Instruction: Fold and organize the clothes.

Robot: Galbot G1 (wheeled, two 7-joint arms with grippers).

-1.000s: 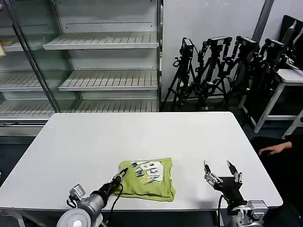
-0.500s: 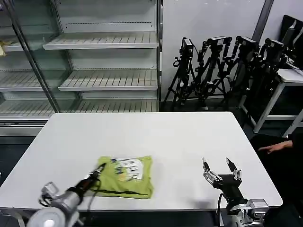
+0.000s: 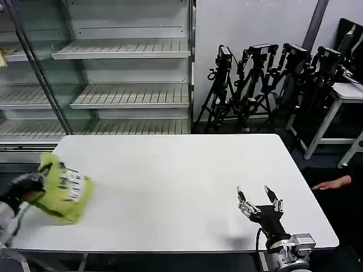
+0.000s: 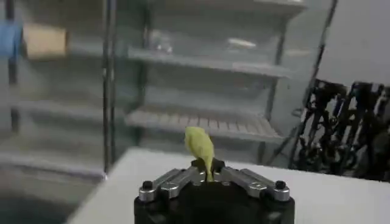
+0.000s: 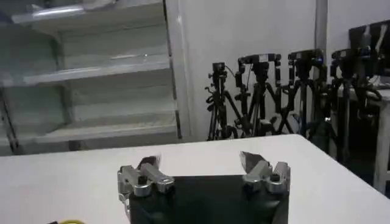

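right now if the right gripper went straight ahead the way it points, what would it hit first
Nothing close. The right gripper is open over bare white table and points toward the far edge. Beyond that edge stand the black tripods, probably the first thing in line, though depth is hard to judge.

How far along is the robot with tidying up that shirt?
The folding looks done: the yellow-green T-shirt is a compact folded bundle, print side showing. In hand: the left gripper is clamped on it, at the table's left edge. Left to do: setting it down somewhere; it is not yet released. The right gripper waits open above the table's near right.
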